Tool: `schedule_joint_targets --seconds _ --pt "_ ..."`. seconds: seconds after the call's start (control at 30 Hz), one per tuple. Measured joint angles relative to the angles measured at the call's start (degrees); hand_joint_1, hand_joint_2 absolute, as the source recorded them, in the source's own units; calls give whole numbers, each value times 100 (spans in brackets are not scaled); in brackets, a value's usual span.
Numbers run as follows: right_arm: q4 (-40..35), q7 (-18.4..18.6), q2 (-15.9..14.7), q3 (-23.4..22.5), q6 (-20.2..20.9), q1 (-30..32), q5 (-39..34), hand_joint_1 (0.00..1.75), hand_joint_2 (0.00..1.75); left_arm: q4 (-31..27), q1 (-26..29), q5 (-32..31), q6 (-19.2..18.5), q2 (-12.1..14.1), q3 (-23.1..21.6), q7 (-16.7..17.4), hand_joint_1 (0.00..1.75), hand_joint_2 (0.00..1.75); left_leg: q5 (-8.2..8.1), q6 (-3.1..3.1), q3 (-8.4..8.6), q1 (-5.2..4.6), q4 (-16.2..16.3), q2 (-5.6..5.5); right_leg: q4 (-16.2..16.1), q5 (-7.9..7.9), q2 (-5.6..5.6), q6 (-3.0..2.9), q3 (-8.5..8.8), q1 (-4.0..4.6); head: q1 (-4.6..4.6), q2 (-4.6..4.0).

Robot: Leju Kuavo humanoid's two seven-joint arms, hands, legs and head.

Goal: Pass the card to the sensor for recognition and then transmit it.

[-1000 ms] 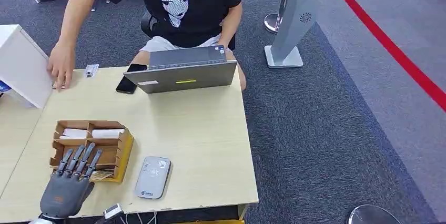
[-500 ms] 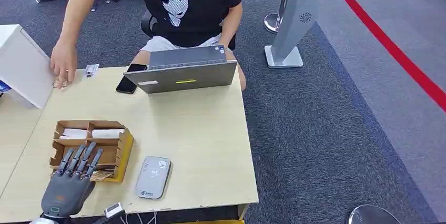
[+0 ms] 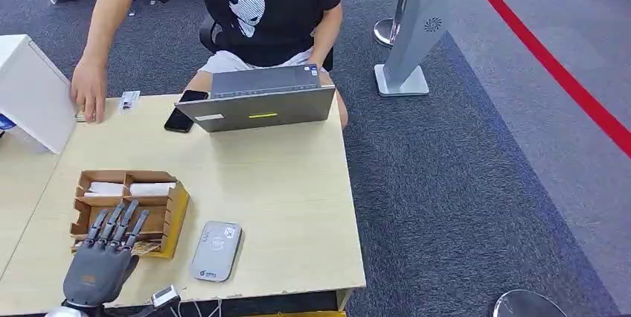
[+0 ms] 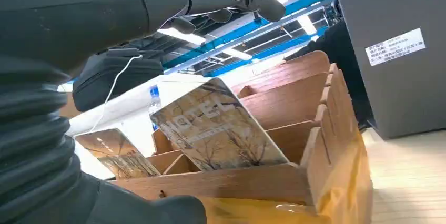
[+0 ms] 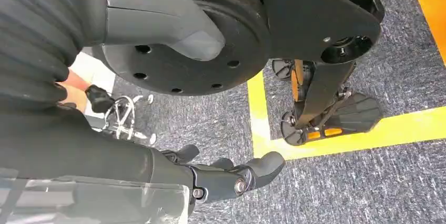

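My left hand (image 3: pixel 99 265) hangs over the near edge of the bench (image 3: pixel 283 205), fingers (image 3: pixel 115 224) spread and straight, holding nothing. Their tips reach past the nearest row of the cardboard organizer (image 3: pixel 130 209). From the left wrist view, a printed card (image 4: pixel 218 126) stands tilted in that near compartment, just ahead of and below my palm, leaning back with its long axis rising away from me. A second card (image 4: pixel 115 153) of the same print leans in the slot beside it. So the card stands to the right of my fingers, short of their tips, and I judge the coming move is a short shift to the right and a pinch on its raised top edge.

My right hand (image 5: pixel 221 174) hangs down beside my body over the carpet, fingers loosely curled with nothing in them. It is well apart from the bench, so the left is plainly the nearer hand.

Just to the right of the organizer lies the grey sensor (image 3: pixel 216 250), flat on the bench, near enough to reach next. The organizer's far compartments hold white slips (image 3: pixel 152 188). Beyond stand a laptop (image 3: pixel 257 105) and a phone (image 3: pixel 184 111), and a person (image 3: pixel 238 12) sits behind them, one hand (image 3: pixel 88 94) at the bench's far left corner.
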Motion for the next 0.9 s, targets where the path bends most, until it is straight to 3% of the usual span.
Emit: schedule_joint_targets --seconds 0.63,0.67,0.9 --pt "0 4 0 -7 0 0 63 0 175 0 -2 -5 0 -22 -221 -20 0 175 0 0 0 0 0 0 0 0 0 0 0 0 0 0" --pt "0 4 0 -7 0 0 66 0 175 0 -2 -5 0 -22 -223 -20 175 175 0 0 0 0 0 0 0 0 0 0 0 0 0 0" --pt "0 20 0 -11 0 1 114 0 175 0 -2 11 -11 -4 -278 2 175 175 0 0 0 0 0 0 0 0 0 0 0 0 0 2"
